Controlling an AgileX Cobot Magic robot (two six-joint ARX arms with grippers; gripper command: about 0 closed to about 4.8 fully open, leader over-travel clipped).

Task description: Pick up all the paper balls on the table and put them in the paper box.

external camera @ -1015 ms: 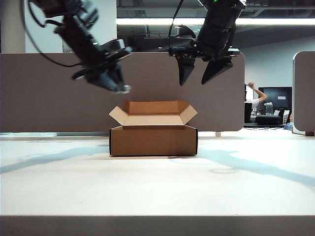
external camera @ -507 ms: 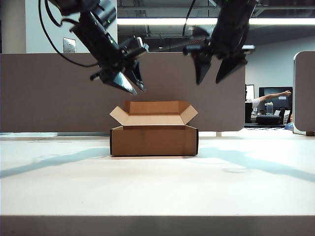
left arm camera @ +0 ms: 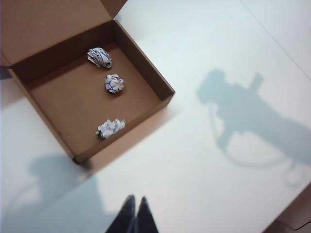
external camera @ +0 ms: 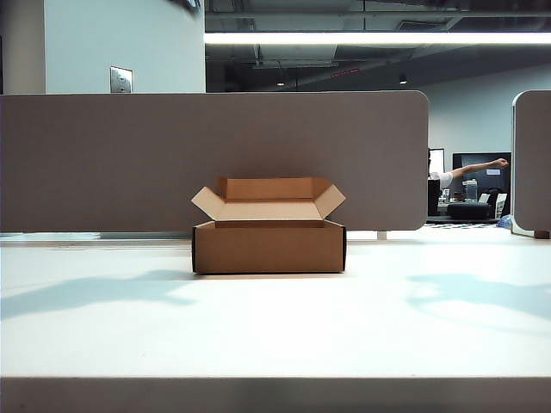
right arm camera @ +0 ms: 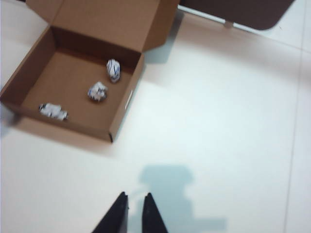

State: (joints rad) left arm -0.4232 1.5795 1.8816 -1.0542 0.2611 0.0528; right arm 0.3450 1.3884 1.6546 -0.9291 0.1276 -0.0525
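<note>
Exterior view: the low brown cardboard paper box (external camera: 269, 225) sits mid-way across the smooth off-white counter (external camera: 275, 327), flaps spread, before a grey-brown partition panel (external camera: 215, 138). Only the tip of our left gripper shows here, at the top edge, and no loose paper lies on the counter.

Left wrist view: three crumpled paper balls (left arm camera: 114, 83), white with blue and dark print, lie apart on the box floor. Our left gripper (left arm camera: 135, 217) hangs over bare counter, well clear of the box, its dark jaws pressed together on nothing.

Right wrist view: the same three wads rest inside the box. Our right gripper (right arm camera: 133, 214) also hangs above bare counter, its jaws empty with a narrow gap between them.

We judge the task finished: every ball in sight is boxed, nothing left to gather.
</note>
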